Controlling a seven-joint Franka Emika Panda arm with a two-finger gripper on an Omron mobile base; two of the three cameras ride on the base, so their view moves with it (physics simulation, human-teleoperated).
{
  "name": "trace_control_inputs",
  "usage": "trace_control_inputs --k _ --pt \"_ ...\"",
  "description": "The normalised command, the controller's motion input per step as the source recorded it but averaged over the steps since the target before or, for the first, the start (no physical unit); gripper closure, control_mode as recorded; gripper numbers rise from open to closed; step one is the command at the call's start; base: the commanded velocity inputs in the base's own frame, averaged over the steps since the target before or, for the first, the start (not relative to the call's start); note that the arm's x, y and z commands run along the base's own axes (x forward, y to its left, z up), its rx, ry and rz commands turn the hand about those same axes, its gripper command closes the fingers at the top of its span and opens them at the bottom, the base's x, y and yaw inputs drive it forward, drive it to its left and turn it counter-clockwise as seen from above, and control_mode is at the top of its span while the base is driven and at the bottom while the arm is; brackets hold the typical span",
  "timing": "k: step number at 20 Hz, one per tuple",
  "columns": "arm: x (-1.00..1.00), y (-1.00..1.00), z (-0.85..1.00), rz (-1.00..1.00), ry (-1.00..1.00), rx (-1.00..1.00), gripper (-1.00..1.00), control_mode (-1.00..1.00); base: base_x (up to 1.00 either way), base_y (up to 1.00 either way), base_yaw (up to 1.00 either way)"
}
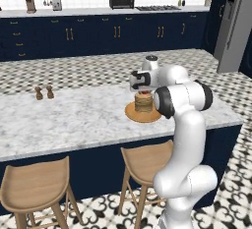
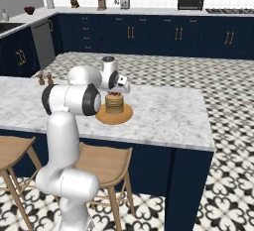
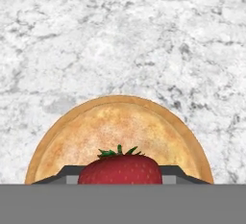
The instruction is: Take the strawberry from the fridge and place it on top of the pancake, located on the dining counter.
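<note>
While the gripper clasps the strawberry over the pancake, two shakers, seemingly, stand close together.

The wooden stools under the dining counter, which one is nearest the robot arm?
The stool directly below the plate, right beside the arm; the other stool stands farther left.

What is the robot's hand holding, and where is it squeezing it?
The gripper holds the strawberry, one finger pressed on each side of its red body, leafy top pointing away, just above the pancake.
</note>
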Motion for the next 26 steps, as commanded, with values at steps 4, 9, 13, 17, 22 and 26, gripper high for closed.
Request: trace_control_inputs --k 4,9,13,17,22,26 --pt "0.0 0.02 -0.07 0.0 0.07 0.0 1.0 -1.0 0.0 0.0 0.0" --pt "-0.11 0.01 -0.15 -0.01 0.13 0.0 1.0 -1.0 0.0 0.0 0.0" --pt "-0.18 0.03 -0.17 -0.01 0.08 0.0 -1.0 -1.0 0.0 0.0 0.0" --pt "-0.18 0.04 -0.03 0.0 0.0 0.0 -1.0 -1.0 0.0 0.0 0.0" --pt "-0.12 0.0 0.02 0.0 -0.06 0.0 -1.0 -1.0 0.0 0.0 0.0" --pt "-0.09 0.0 0.07 0.0 -0.06 0.0 -1.0 -1.0 0.0 0.0 0.0"
